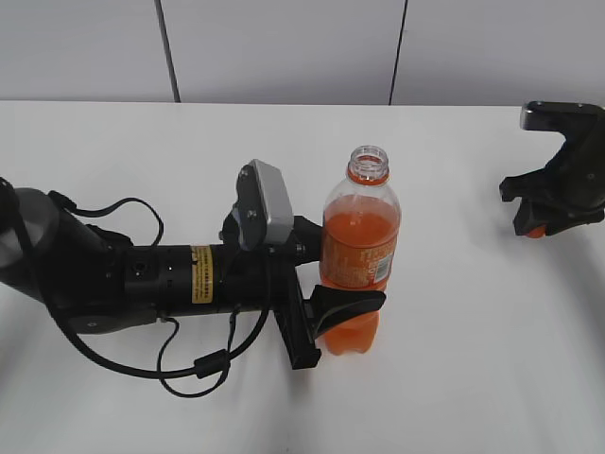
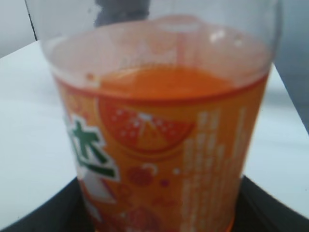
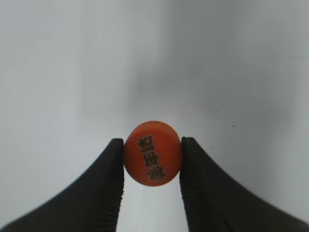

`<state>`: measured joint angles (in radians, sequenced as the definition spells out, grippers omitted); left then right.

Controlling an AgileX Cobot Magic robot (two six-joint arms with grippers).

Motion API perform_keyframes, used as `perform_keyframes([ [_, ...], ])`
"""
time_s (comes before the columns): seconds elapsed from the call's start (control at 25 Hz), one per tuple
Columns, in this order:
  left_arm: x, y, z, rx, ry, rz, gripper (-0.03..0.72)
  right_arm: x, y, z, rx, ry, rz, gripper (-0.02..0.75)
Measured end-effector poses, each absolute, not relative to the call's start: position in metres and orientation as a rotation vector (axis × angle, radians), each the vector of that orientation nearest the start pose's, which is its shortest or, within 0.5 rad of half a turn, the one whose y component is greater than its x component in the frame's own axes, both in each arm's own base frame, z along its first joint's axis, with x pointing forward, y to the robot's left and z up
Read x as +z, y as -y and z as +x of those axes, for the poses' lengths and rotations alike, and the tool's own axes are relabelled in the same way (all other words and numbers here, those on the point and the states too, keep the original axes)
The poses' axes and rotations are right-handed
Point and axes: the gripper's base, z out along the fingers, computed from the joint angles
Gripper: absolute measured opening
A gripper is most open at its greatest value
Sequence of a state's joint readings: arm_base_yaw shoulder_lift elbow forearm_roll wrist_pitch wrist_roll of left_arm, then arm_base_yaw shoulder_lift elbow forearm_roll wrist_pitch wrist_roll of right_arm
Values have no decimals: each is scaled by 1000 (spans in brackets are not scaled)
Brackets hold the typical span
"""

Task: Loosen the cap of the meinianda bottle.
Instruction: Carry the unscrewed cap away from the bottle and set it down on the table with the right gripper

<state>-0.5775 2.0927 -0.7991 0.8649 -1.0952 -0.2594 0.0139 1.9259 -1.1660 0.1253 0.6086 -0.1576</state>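
The meinianda bottle [image 1: 357, 255] stands upright in the middle of the white table, its mouth open and uncapped, orange neck ring showing. My left gripper [image 1: 333, 274] is shut on its lower body around the label; the left wrist view shows the label [image 2: 159, 154] filling the frame between the black fingers. My right gripper [image 1: 539, 222] is at the far right, away from the bottle, low over the table. It is shut on the small orange cap [image 3: 153, 152], whose printed top faces the right wrist camera. A bit of the cap [image 1: 536, 231] shows in the exterior view.
The left arm [image 1: 142, 274] lies across the table's left half with looped black cables [image 1: 203, 364]. The white table [image 1: 454, 378] stretches between the bottle and the right gripper. A grey panelled wall stands behind.
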Motion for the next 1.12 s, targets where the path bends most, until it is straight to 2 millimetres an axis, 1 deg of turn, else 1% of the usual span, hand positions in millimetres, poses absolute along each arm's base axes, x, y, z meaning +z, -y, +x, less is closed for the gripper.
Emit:
perform_keyframes([
  [0.08, 102, 242, 258, -929, -1471, 1198, 426, 137, -12, 372, 95, -2857, -110, 272],
  [0.24, 102, 242, 258, -929, -1471, 1198, 426, 122, -12, 374, 107, -2880, -90, 272],
  [0.56, 102, 242, 258, -929, -1471, 1198, 426, 119, -12, 376, 105, -2862, -85, 281],
  [0.6, 102, 242, 258, -929, -1471, 1198, 426, 119, -12, 376, 107, -2862, -82, 302],
  [0.64, 102, 242, 258, -929, -1471, 1198, 426, 119, -12, 376, 108, -2862, -81, 342],
  [0.76, 102, 242, 258, -929, -1471, 1198, 426, 119, -12, 376, 111, -2862, -77, 497],
  [0.8, 102, 242, 258, -929, -1471, 1198, 426, 119, -13, 376, 114, -2861, -73, 536],
  [0.88, 102, 242, 258, -929, -1471, 1198, 426, 119, -13, 377, 118, -2861, -68, 560],
  [1.12, 102, 242, 258, -929, -1471, 1198, 428, 120, -13, 377, 129, -2858, -55, 565],
])
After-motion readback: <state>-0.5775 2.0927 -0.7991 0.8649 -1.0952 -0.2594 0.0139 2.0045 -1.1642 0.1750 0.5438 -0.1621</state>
